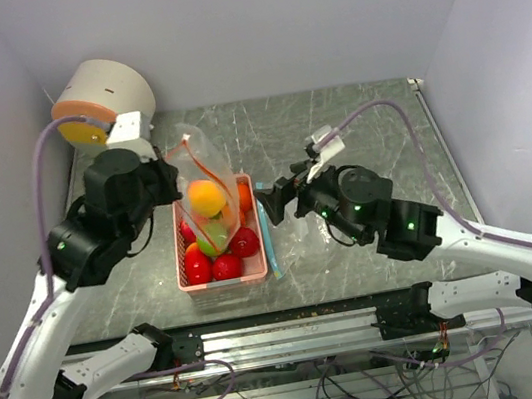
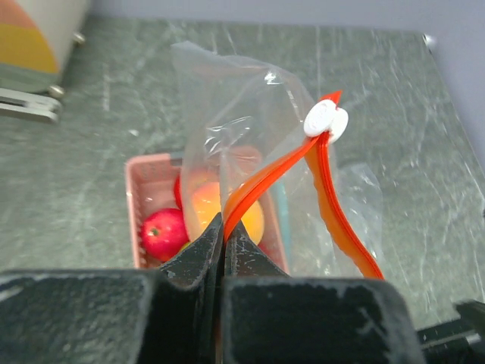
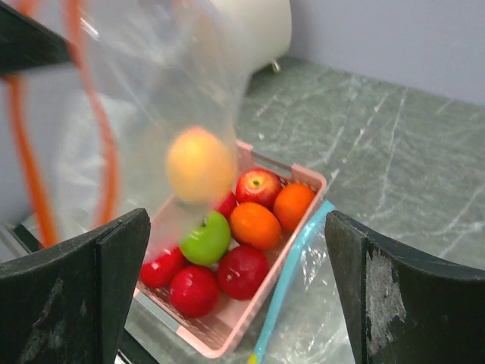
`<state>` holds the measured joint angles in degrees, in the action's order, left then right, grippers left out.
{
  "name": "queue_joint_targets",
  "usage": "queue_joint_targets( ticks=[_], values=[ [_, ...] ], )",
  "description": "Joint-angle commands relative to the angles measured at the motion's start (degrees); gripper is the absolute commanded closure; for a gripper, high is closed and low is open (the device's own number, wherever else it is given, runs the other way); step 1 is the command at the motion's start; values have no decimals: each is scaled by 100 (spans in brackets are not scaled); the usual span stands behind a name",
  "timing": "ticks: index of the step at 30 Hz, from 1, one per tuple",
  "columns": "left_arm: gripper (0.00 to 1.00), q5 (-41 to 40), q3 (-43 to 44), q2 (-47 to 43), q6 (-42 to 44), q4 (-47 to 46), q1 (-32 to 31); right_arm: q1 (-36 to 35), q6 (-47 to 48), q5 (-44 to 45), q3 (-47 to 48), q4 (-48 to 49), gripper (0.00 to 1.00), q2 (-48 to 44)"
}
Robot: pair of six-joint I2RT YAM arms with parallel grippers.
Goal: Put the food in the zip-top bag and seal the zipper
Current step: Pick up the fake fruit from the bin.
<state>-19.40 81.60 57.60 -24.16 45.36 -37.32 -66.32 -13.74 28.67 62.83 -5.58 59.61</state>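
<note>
Left gripper (image 2: pixel 224 231) pinched closed (arm raised); right gripper (image 3: pixel 236 220) gaping wide.

The bag (image 2: pixel 227 114) is thin, clear, crinkly plastic with glossy highlights; its orange zipper (image 2: pixel 345 227) looks like smooth plastic. The pink basket (image 3: pixel 309 174) is matt plastic. The red apples (image 3: pixel 195 290) shine. The table (image 2: pixel 394 98) is smooth, veined and stone-like. The fingers (image 2: pixel 193 262) of the left gripper (image 2: pixel 224 231) are black, matt and grainy.

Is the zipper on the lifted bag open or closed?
Open. Its orange zipper tracks split apart below the white slider; the left gripper pinches one.
</note>
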Motion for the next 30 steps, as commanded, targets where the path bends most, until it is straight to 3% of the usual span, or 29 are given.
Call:
queue_joint_targets(
  ticks=[1,7,12,18,30],
  values=[
    [93,-1146,620,-368,279,791,26,24,-298,466,50,-467,1,417],
    [93,-1883,775,-734,283,1295,23,344,-583,309,-11,-231,3,928],
    [93,-2079,578,-900,255,1400,25,868,-612,-1335,235,38,5,1734],
    [93,-2352,531,-1032,259,1559,23,771,-401,-2554,655,133,5,2843],
    [93,-2684,470,-1495,140,1819,24,556,-792,-2760,1308,207,4,4472]
  ],
)
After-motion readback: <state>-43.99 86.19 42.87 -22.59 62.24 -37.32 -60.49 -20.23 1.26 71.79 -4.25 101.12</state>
